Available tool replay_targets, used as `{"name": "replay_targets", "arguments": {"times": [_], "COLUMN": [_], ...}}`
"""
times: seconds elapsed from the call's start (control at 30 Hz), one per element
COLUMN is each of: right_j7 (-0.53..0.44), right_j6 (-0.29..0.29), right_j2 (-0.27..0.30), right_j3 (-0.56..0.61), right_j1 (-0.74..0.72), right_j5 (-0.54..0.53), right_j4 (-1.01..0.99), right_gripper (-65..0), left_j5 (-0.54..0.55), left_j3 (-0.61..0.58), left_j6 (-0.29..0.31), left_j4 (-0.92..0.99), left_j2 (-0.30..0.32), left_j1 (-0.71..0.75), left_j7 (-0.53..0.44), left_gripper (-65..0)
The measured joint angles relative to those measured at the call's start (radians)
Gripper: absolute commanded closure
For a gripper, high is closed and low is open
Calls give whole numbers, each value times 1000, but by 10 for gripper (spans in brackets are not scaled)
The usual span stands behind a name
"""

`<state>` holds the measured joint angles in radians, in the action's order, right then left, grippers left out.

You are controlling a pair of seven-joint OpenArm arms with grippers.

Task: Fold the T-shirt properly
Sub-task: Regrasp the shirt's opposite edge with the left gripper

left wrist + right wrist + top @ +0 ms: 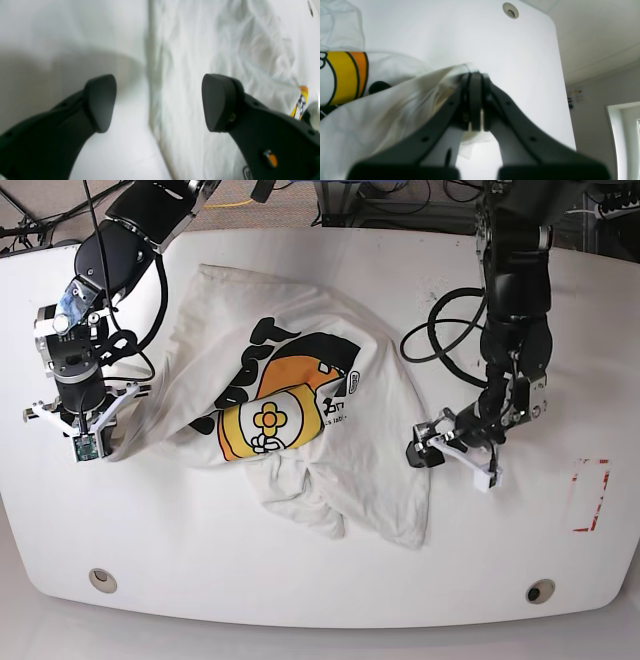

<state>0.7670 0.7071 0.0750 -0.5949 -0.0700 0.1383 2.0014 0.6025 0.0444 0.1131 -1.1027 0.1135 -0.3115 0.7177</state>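
While one T-shirt [300, 410] lies rumpled, right fingers [475, 82] pinching its edge, left fingers [215, 102] spread.

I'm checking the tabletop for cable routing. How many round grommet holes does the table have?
2 visible: one grommet hole near the table's front edge on the right arm's side, another grommet hole on the left arm's side. The T-shirt or the arms could hide others.

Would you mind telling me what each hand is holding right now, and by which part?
The right hand is pinched shut on the T-shirt at an edge of the cloth. The left hand is open beside the shirt's edge, holding nothing.
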Motion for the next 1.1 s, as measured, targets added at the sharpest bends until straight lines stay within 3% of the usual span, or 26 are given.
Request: {"name": "replay_targets", "arguments": {"times": [0.13,0.47,0.57,0.67,0.87,1.1], "right_j7": [1,0,0,0,0,0], "right_j6": [0,0,0,0,0,0], "right_j2": [0,0,0,0,0,0], "right_j3": [0,-4,-4,-4,-4,-4], "right_j1": [0,0,0,0,0,0], "right_j5": [2,4,5,5,8,8], "right_j4": [0,0,0,0,0,0], "right_gripper": [0,0,0,0,0,0], "left_j5": [18,18,17,24,24,36], "left_j3": [-32,-77,-77,-77,-77,-76], "left_j6": [14,16,59,95,69,63], "left_j4": [53,204,238,269,286,281], "left_j2": [1,-51,-74,-85,-82,-37], "left_j1": [-20,-118,-132,-140,-122,-98], "left_j7": [-73,-110,-111,-111,-187,-223], "left_gripper": [-500,-499,-489,-381,-126,-18]}}
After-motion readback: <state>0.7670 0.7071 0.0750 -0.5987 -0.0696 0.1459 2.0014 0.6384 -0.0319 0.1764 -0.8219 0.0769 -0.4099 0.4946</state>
